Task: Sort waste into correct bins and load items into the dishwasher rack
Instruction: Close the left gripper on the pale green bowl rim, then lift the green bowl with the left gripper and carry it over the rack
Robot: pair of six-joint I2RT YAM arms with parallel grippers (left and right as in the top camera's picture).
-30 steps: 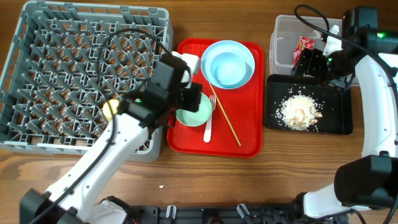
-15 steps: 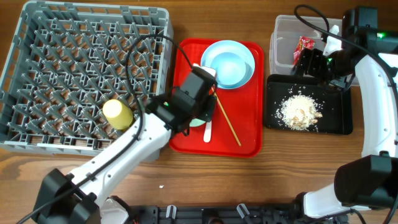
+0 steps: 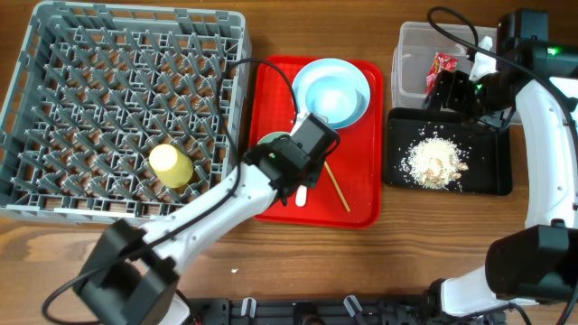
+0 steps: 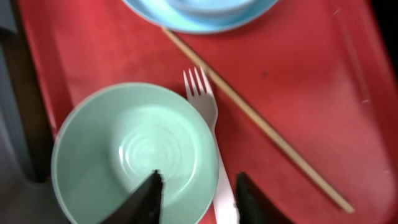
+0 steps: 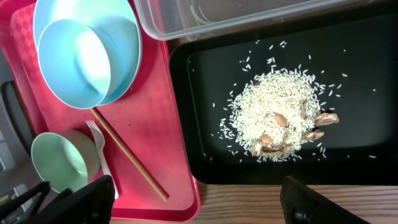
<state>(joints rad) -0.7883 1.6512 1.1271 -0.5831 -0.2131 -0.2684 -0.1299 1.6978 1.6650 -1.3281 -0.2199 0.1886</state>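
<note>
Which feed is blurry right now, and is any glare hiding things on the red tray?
Left wrist: soft all over; the green bowl, fork and chopstick have fuzzy edges but are recognisable. Right wrist: sharp, with single grains of the food scraps distinct on the black tray. Overhead: evenly lit and sharp, no glare on the red tray.

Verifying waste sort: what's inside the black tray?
Inside the black tray: one heap of pale rice-like food scraps, loosely scattered at its edges, with a few brown nut-like pieces on it. Nothing else shows there. Anything under the heap is covered.
</note>
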